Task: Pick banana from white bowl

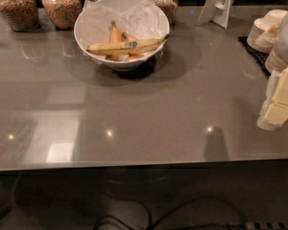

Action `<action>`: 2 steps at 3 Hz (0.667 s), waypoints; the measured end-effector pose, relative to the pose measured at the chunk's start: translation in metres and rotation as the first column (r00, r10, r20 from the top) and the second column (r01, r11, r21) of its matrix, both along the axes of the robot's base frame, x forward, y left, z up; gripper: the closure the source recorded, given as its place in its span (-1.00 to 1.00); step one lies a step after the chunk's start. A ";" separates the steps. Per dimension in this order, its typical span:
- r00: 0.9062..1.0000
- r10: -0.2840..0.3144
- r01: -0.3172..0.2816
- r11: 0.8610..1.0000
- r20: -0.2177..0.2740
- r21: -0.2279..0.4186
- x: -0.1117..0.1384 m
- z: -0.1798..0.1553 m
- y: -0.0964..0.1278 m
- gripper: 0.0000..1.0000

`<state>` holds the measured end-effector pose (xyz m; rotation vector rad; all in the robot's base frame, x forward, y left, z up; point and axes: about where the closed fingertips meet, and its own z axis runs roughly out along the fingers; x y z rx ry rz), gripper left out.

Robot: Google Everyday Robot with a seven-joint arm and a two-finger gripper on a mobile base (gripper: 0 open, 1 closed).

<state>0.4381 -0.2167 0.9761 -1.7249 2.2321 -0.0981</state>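
A long yellow banana [127,45] with brown speckles and a small blue sticker lies across the front of the white bowl [91,14]. The bowl is lined with crumpled white paper and stands at the back of the grey counter. Two shorter orange-tinted fruits [116,34] lie behind the banana in the bowl. My gripper [277,104] hangs at the right edge of the view, far to the right of the bowl and nearer the counter's front. It shows cream pads and a white body.
Several glass jars of grains [17,7] stand along the back edge. A white card stand [220,4] is at the back right. Stacks of small cream bowls [268,28] sit on a black mat [254,54] at right. Cables lie on the floor in front.
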 end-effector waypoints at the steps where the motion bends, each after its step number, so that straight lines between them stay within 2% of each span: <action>1: 1.000 0.000 0.000 1.000 0.000 0.000 0.000 0.000 0.000 -1.00; 2: 0.998 0.024 -0.027 0.998 0.059 0.056 0.021 0.001 0.014 -1.00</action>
